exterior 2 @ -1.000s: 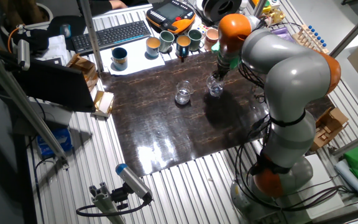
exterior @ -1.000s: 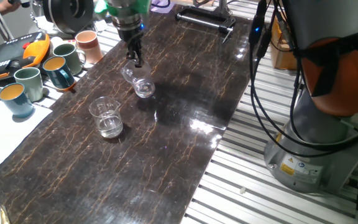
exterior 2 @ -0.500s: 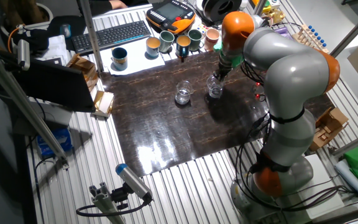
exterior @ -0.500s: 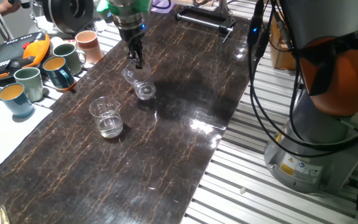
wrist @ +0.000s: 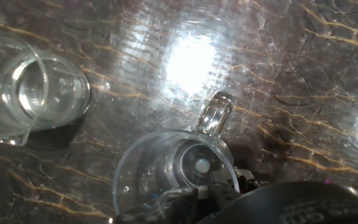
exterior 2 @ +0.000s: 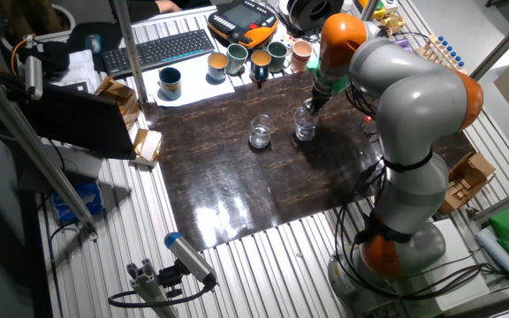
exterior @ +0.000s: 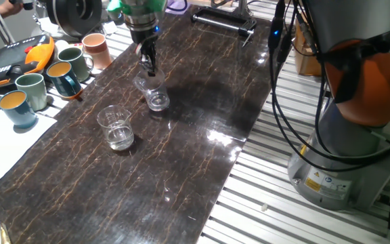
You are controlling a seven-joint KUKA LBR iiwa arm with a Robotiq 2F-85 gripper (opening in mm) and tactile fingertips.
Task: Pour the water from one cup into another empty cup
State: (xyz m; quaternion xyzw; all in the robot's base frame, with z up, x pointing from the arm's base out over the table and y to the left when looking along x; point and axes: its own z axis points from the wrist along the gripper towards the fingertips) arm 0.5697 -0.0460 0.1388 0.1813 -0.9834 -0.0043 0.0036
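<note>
The small clear tumbler (exterior: pixel 156 95) is held upright just above the dark table, also in the other fixed view (exterior 2: pixel 304 126) and the hand view (wrist: pixel 179 165). My gripper (exterior: pixel 149 68) comes down from above, and its fingers are closed on the tumbler's far rim. In the hand view the gripper (wrist: pixel 216 190) sits at the bottom edge, over that rim. The wider thin clear cup (exterior: pixel 116 127) stands apart to the front left, with a little clear liquid at its bottom. It also shows in the other fixed view (exterior 2: pixel 261 132) and the hand view (wrist: pixel 39 93).
Several coloured mugs (exterior: pixel 59 68) stand along the table's left edge beside an orange and black pendant (exterior: pixel 12 57). A keyboard (exterior 2: pixel 157 49) lies behind them. A black metal bar (exterior: pixel 222 24) lies at the far end. The robot base (exterior: pixel 344 135) stands to the right.
The tumbler was tilted towards the wider cup a second ago and is upright now. The gripper has turned back and shifted slightly away from the wider cup. The wider cup has not moved.
</note>
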